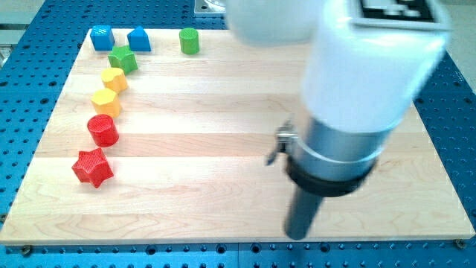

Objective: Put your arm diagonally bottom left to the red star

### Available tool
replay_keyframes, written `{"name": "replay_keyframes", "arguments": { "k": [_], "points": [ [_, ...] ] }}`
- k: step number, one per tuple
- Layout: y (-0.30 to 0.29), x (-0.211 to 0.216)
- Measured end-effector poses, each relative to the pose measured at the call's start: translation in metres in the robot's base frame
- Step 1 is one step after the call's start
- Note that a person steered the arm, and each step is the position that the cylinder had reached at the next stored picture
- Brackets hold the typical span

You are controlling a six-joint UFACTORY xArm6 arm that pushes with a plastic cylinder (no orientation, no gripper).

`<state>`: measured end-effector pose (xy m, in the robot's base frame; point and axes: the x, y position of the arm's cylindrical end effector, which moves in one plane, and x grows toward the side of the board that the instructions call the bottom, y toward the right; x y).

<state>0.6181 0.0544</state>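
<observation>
The red star (92, 167) lies on the wooden board (216, 97) near its left edge, low in the view. My tip (297, 234) is at the end of the dark rod, near the board's bottom edge and right of the middle. It is far to the right of the red star and slightly lower. It touches no block.
A curved line of blocks runs up the left side: red cylinder (103, 129), orange block (105, 101), yellow block (114, 78), green star (123, 59), blue block (102, 37), blue house-shaped block (139, 39), green cylinder (190, 41). The arm's white body (364, 67) covers the board's upper right.
</observation>
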Motion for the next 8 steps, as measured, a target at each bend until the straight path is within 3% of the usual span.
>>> {"name": "replay_keyframes", "arguments": {
  "k": [3,6,8],
  "points": [
    [-0.162,0.001],
    [-0.190,0.000],
    [-0.315,-0.042]
  ]
}}
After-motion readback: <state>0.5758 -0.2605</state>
